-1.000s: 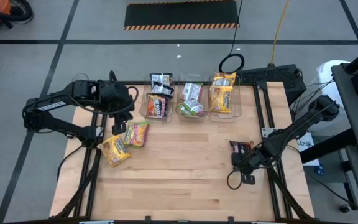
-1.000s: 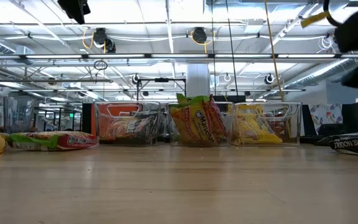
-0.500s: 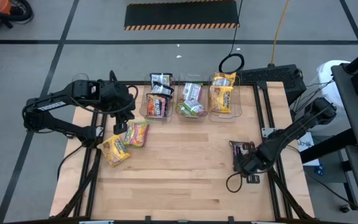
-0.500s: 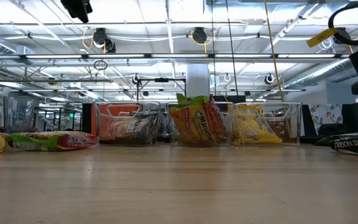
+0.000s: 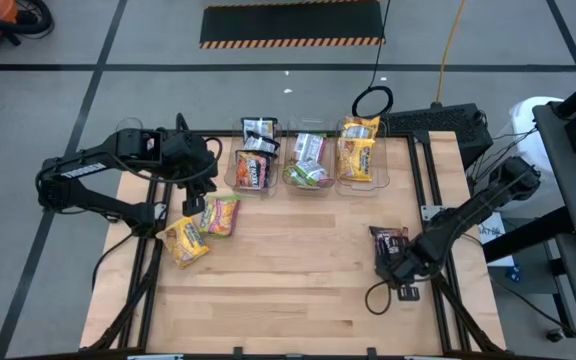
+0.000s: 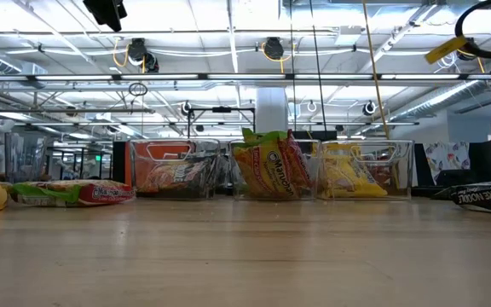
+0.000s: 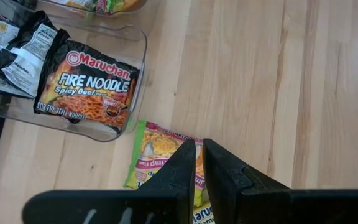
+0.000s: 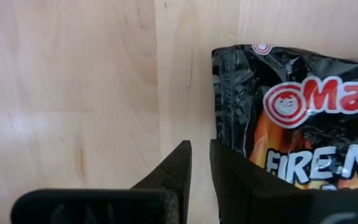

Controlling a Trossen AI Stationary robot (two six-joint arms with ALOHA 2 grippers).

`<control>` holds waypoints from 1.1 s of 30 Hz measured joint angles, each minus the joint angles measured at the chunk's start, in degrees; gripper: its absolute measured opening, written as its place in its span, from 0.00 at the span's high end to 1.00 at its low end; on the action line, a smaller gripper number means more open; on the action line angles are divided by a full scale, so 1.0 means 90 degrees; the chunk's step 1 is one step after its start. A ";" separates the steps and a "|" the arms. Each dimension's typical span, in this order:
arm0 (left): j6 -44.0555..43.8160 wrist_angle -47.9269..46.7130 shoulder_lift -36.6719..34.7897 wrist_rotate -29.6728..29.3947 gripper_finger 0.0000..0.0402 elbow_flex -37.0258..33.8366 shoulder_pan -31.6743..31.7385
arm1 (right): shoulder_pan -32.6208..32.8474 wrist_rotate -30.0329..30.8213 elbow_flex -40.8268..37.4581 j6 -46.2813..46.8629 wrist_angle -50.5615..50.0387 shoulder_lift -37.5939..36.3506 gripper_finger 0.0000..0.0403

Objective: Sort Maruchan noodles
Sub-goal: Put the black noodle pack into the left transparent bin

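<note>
Three Maruchan packets lie flat on the wooden table. A green-edged one (image 5: 220, 215) and a yellow one (image 5: 183, 241) are at the left, and a black Fire Noodle packet (image 5: 386, 238) is at the right. My left gripper (image 7: 199, 155) hangs shut, high above the green-edged packet (image 7: 157, 149). My right gripper (image 8: 201, 155) is slightly open and points steeply down beside the black packet's corner (image 8: 229, 68), on its near side (image 5: 389, 263). I see no touch between them. Other packets fill three clear bins.
Three clear bins stand in a row at the table's far edge: one (image 5: 255, 165) with black packets, one (image 5: 308, 165) with green-edged ones, one (image 5: 359, 152) with yellow ones. Bare wood stretches across the middle and near part of the table (image 5: 288, 290).
My right gripper has tipped more steeply downward next to the black packet, and its arm has drawn slightly toward the table's right near corner. The packets have not moved.
</note>
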 joint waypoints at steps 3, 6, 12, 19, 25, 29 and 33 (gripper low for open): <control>0.0001 0.0000 -0.0001 -0.0002 0.91 0.0000 -0.0002 | 0.0086 0.0009 0.0000 0.0000 -0.0008 0.0002 0.87; 0.0001 0.0000 0.0001 -0.0002 0.91 0.0000 -0.0001 | 0.0178 0.0273 0.0000 0.0036 -0.0080 0.0052 0.87; 0.0001 -0.0002 -0.0001 -0.0002 0.91 0.0000 -0.0002 | 0.0324 0.0476 0.0000 0.0169 -0.0110 0.0386 0.87; 0.0001 -0.0002 -0.0001 -0.0001 0.91 0.0000 -0.0002 | 0.0455 0.0336 0.0000 0.0172 0.0092 0.0624 0.87; 0.0001 -0.0002 0.0001 -0.0002 0.91 0.0000 -0.0002 | 0.0455 0.0471 0.0000 0.0507 -0.0132 0.0568 0.87; 0.0001 -0.0002 -0.0001 -0.0002 0.91 0.0000 -0.0002 | 0.0455 0.0665 0.0000 0.0707 -0.0264 0.0571 0.87; 0.0001 -0.0002 -0.0001 -0.0001 0.91 0.0000 -0.0001 | 0.0455 0.0646 0.0000 0.0737 -0.0267 0.0571 0.87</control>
